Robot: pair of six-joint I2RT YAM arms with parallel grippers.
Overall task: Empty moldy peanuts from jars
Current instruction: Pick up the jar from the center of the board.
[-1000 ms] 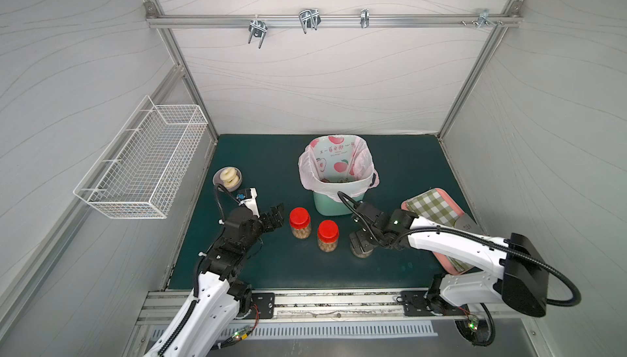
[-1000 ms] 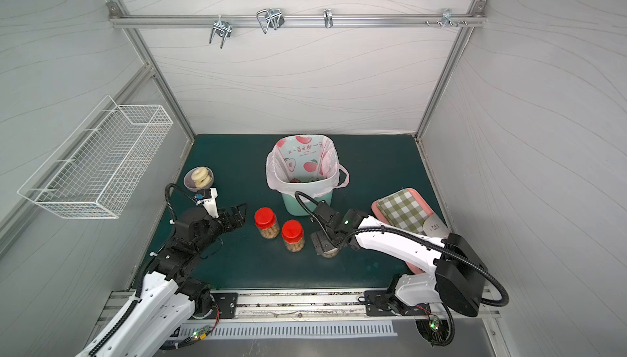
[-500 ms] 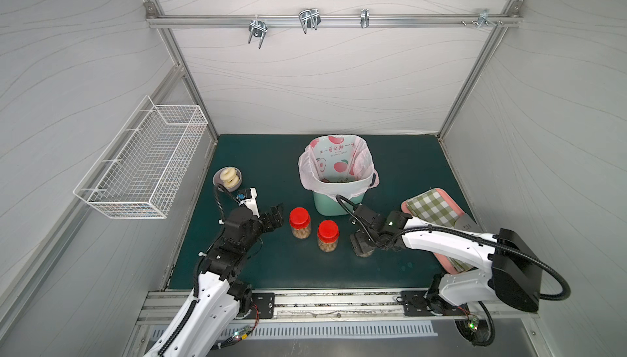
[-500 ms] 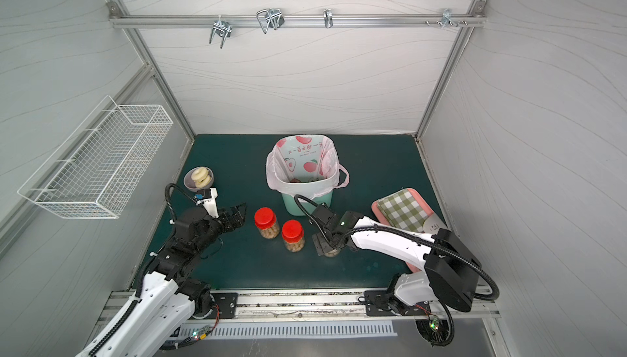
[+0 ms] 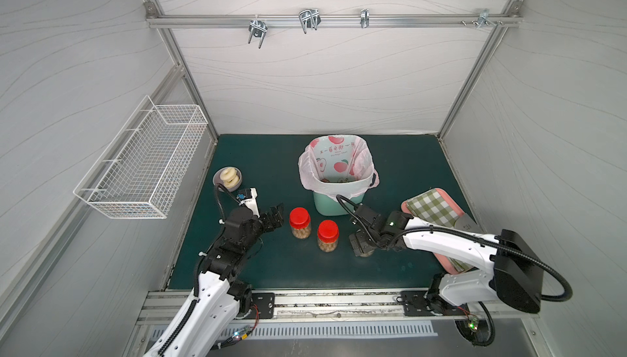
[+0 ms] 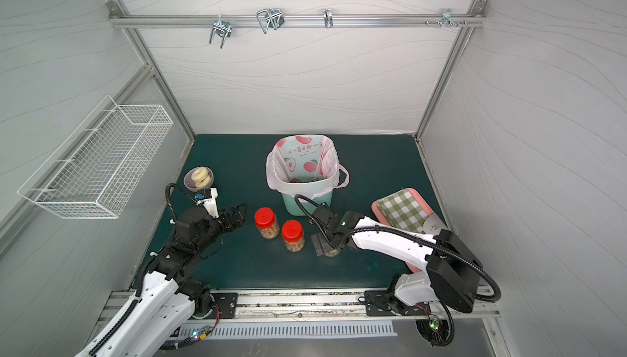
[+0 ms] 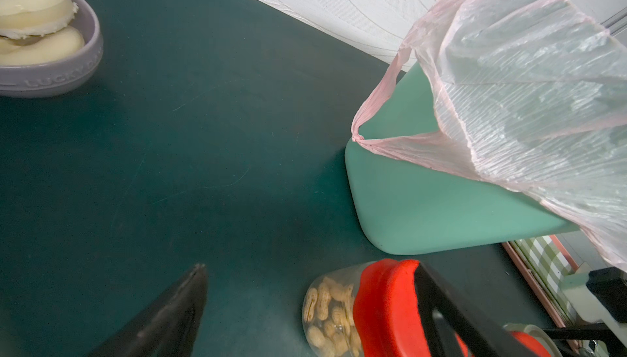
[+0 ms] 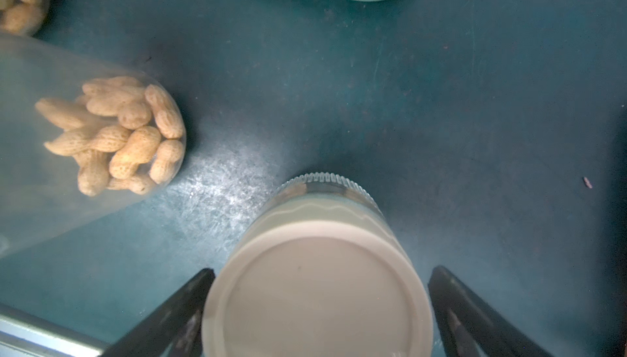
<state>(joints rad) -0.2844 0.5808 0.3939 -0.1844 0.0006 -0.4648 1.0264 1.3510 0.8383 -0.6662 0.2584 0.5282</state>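
Plainly, all three jars stood upright, long axes vertical and lids up, in a row near the front middle of the tabletop; one red-lidded jar stood nearest the left edge, a second red-lidded jar just beside it, and the squat jar with its beige lid nearest the right edge. Peanuts in their shells filled the lower part of both red-lidded jars; what the squat jar held could not be told.

The right hand hung over the squat jar, released; its fingers straddled the lid, both close to the rim. The left hand gaped too, just beside the first red-lidded jar and grasping nothing.

Behind the jars a mint-green bin lined with a pink fruit-print bag stood mid-tabletop; a lilac bowl of two pale ring pastries sat by the left edge; a pink tray under a green checked cloth lay by the right edge, partly hidden by the right arm. The tabletop was dark green; white panelled walls enclosed it; a wire basket hung on the left wall, and a metal rail with hooks crossed the back wall.
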